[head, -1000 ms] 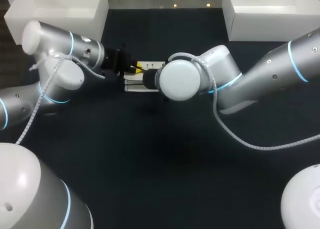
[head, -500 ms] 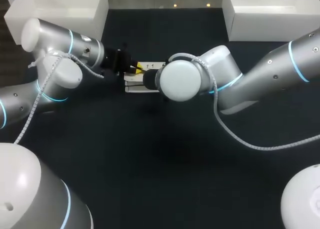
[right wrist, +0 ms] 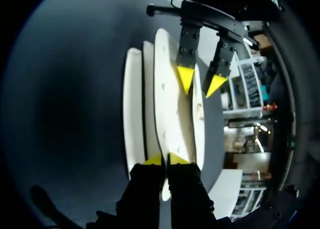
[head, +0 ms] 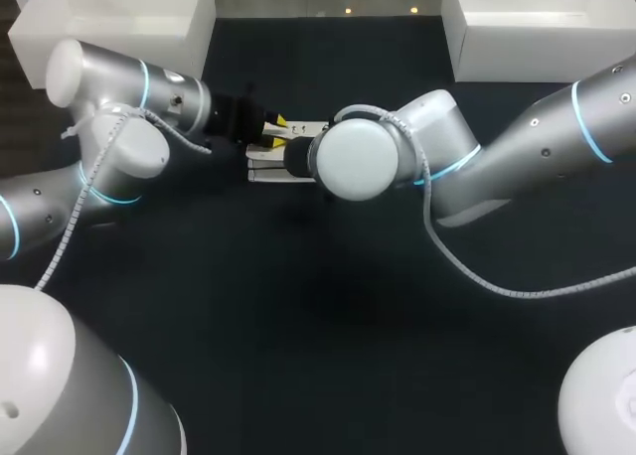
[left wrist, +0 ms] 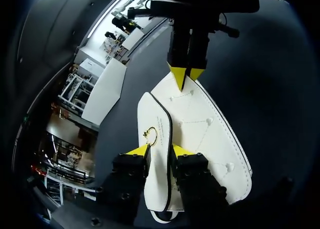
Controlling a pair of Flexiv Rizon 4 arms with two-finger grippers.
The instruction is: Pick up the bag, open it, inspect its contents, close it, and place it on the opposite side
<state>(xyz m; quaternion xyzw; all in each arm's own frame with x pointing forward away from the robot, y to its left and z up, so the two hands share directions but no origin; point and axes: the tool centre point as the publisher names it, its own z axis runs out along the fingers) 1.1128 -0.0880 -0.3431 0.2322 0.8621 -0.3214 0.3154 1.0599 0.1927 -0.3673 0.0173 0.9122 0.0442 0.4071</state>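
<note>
Two arms meet over the far middle of the dark table [head: 298, 306], and the white bag [head: 266, 167] sits between them. The left arm comes in from the left side, with the left claw [head: 276, 127] at the bag's left end. The right arm reaches in from the right, and its big round joint covers the bag's other end in the head view.

In the left wrist view, the left claw stands spread, one yellow tip on each side of the bag's narrow flap [left wrist: 155, 119]. The flap carries a small gold ring [left wrist: 151, 135] just ahead of those tips. From the right wrist view, a dark gap shows between the flap and one of the tips, so the flap merely lies between the fingers.

The right claw [right wrist: 166, 160] is pressed together on the thin edge of one white panel of the bag, pinching it from both sides. In the left wrist view it shows at the far end of the bag, its two tips closed to a point on the rim.

The broad panel beside the flap has a stitched border and a few small studs. Whether the bag rests on the table or hangs just above it cannot be told.
</note>
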